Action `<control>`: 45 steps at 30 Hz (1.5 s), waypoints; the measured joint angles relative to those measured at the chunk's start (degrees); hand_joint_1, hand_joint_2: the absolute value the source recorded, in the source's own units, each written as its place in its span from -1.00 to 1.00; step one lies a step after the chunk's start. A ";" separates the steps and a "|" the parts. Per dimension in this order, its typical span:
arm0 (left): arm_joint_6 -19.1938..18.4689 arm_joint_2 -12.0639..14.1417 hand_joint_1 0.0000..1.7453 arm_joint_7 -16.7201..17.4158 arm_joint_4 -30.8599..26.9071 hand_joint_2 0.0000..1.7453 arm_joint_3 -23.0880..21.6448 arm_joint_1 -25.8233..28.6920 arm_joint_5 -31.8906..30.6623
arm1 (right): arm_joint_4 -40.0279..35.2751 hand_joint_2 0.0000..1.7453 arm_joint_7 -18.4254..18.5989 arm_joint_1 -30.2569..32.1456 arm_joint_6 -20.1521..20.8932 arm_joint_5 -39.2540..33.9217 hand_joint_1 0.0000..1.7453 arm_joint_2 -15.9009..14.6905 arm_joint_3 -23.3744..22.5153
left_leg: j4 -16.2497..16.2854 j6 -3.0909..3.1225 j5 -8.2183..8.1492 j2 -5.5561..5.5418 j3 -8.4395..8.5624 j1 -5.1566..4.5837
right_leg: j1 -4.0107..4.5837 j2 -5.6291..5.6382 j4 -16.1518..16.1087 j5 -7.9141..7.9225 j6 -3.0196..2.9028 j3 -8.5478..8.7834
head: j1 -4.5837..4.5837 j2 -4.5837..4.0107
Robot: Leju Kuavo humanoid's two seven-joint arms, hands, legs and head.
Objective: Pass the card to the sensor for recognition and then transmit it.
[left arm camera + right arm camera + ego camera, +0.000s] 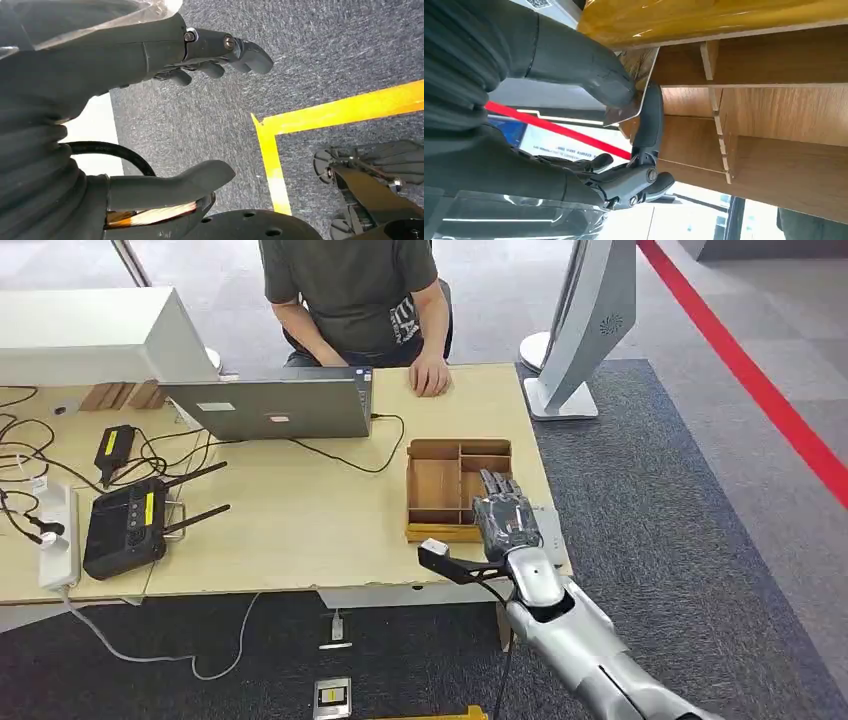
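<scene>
My right hand [505, 515] hovers over the right side of a compartmented wooden tray [440, 532] near the table's right front corner. In the right wrist view a thin glossy card [636, 87] is pinched between the thumb [589, 65] and a dark finger [651, 120], just above the tray's compartments [774, 105]. A flat white pad [550, 525] lies beside the tray under that hand. I cannot tell which item is the sensor. My left hand [100, 65] hangs over the carpet, its fingers [220, 50] and thumb [170, 182] apart and holding nothing.
A person [350, 290] sits across the table with one hand [430, 375] resting on it. A laptop [275, 405], cables, a black antenna device [125, 525] and a power strip [57, 535] occupy the left. A white stand [585, 330] is at the right.
</scene>
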 joint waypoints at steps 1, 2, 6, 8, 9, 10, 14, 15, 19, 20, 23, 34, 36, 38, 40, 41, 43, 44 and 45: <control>0.00 0.00 -1.00 0.00 0.00 1.00 0.00 0.00 0.09 | 0.13 1.00 -0.02 0.02 -0.07 0.00 1.00 0.04 0.00 | 0.00 0.00 0.00 0.00 0.01 0.00 | 0.00 0.00 0.00 0.00 0.00 0.00 | 0.00 0.00; 0.00 0.00 -1.00 0.00 0.00 1.00 -0.02 0.00 0.13 | 0.20 1.00 -0.11 0.04 -0.11 -0.02 1.00 0.11 0.00 | 0.00 0.00 0.00 0.00 0.01 0.00 | 0.00 0.00 0.00 0.00 0.00 0.00 | 0.00 0.00; 0.15 0.00 -1.00 0.31 0.00 1.00 0.00 0.00 0.13 | 0.57 1.00 -0.20 0.12 -0.20 -0.02 1.00 0.26 -0.02 | 0.00 0.00 0.00 0.00 0.02 0.00 | 0.00 0.00 0.00 0.00 0.00 0.01 | 0.00 0.00; 0.17 0.00 -1.00 0.35 0.00 1.00 0.00 0.00 0.04 | 0.70 1.00 -0.31 0.16 -0.33 0.00 1.00 0.26 -0.07 | 0.00 0.00 0.00 0.00 0.03 0.00 | 0.00 0.00 0.00 0.00 0.00 0.01 | 0.00 0.00; 0.17 0.00 -1.00 0.35 0.00 1.00 -0.02 0.00 -0.04 | 0.70 1.00 -0.33 0.23 -0.39 0.06 1.00 0.24 -0.13 | 0.00 0.00 0.00 0.00 0.03 0.00 | 0.00 0.00 0.00 0.00 0.00 0.01 | 0.00 0.00; 0.17 0.00 -1.00 0.35 0.00 1.00 -0.02 0.00 -0.09 | 0.68 1.00 -0.33 0.30 -0.39 0.15 1.00 0.24 -0.15 | 0.00 0.00 0.00 0.00 0.03 0.00 | 0.00 0.00 0.00 0.00 0.00 0.01 | 0.00 0.00; 0.17 0.00 -1.00 0.33 0.00 1.00 -0.02 0.00 -0.44 | 0.00 1.00 -0.26 0.67 -0.55 1.07 1.00 0.11 -0.48 | 0.00 0.00 0.00 0.00 0.02 0.00 | 0.00 0.00 0.00 0.00 0.00 0.01 | 0.00 0.00; 0.15 0.00 -1.00 0.31 0.00 1.00 -0.02 0.02 -0.48 | -0.46 1.00 -0.15 0.81 -0.46 1.20 1.00 -0.02 -0.57 | 0.00 0.00 0.00 0.00 0.01 0.00 | 0.00 0.00 0.00 0.00 0.00 0.01 | 0.00 0.00; 0.15 0.00 -1.00 0.02 0.00 1.00 -0.02 0.01 -0.85 | -3.13 1.00 0.37 1.16 0.81 2.69 1.00 -0.68 -1.01 | 0.00 0.00 0.00 0.00 0.01 0.00 | 0.00 0.00 0.00 0.00 0.00 0.00 | 0.00 0.00; 0.15 0.00 -1.00 -0.04 0.00 1.00 0.00 0.02 -0.96 | -4.02 1.00 0.46 1.16 1.35 3.14 1.00 -0.83 -1.16 | 0.00 0.00 0.00 0.00 0.01 0.00 | 0.00 0.00 0.00 0.00 0.00 0.00 | 0.00 0.00; 0.09 0.00 -1.00 -0.20 0.00 1.00 0.00 0.04 -1.18 | -7.06 1.00 0.53 1.38 2.76 4.18 1.00 -1.47 -1.90 | 0.00 0.00 0.00 0.00 0.01 0.00 | 0.00 0.00 0.00 0.00 0.00 0.00 | 0.00 0.00; -0.37 0.00 -1.00 -0.20 0.00 1.00 0.00 0.02 -0.79 | -14.73 1.00 0.15 1.08 4.81 5.14 1.00 -2.67 -2.23 | 0.00 0.00 0.00 0.00 0.01 0.00 | 0.00 0.00 0.00 0.01 0.00 0.01 | 0.00 0.00; -0.37 0.00 -1.00 -0.20 0.00 1.00 0.00 0.03 -0.55 | -15.28 1.00 0.09 0.72 4.57 4.77 1.00 -2.67 -2.03 | 0.00 0.00 0.00 0.00 0.00 0.00 | 0.00 0.00 0.00 0.01 0.00 0.01 | 0.00 0.00; -0.31 0.00 -1.00 -0.20 0.00 1.00 0.00 0.02 -0.39 | -15.50 1.00 0.07 0.14 3.98 4.18 1.00 -2.64 -1.73 | 0.00 0.00 0.00 0.00 0.00 0.00 | 0.00 0.00 0.00 0.01 0.00 0.01 | 0.00 0.00; -0.24 0.00 -1.00 -0.20 0.00 1.00 0.00 0.02 -0.37 | -15.54 1.00 0.07 -0.50 3.65 3.91 1.00 -2.64 -1.44 | 0.00 0.00 0.00 0.00 0.00 0.00 | 0.00 0.00 0.00 0.01 0.01 0.01 | 0.00 0.00; -0.20 0.00 -1.00 -0.20 0.00 1.00 0.00 0.02 -0.37 | -15.56 1.00 0.07 -0.79 3.63 3.82 1.00 -2.64 -1.33 | 0.00 0.00 0.00 0.00 0.00 0.00 | 0.00 0.00 0.00 0.01 0.01 0.01 | 0.00 0.00; -0.20 0.00 -1.00 -0.20 0.00 1.00 0.00 0.02 -0.37 | -15.56 1.00 -0.11 -1.43 3.52 3.76 1.00 -2.64 -1.03 | 0.00 0.00 0.00 0.00 0.00 0.00 | 0.00 0.00 0.01 0.01 0.01 0.01 | 0.00 0.00; -0.20 0.00 -1.00 -0.22 0.00 1.00 0.00 0.02 -0.37 | -15.56 1.00 -0.28 -1.79 3.43 3.78 1.00 -2.64 -0.85 | 0.00 0.00 0.00 0.00 0.00 0.00 | 0.00 0.00 0.01 0.01 0.01 0.01 | 0.00 0.00; -0.20 0.00 -1.00 -0.22 0.00 1.00 0.00 0.02 -0.39 | -15.56 1.00 -0.33 -2.18 3.37 3.78 1.00 -2.62 -0.68 | 0.00 0.00 0.00 0.00 0.00 0.00 | 0.00 0.00 0.01 0.01 0.01 0.01 | 0.00 0.00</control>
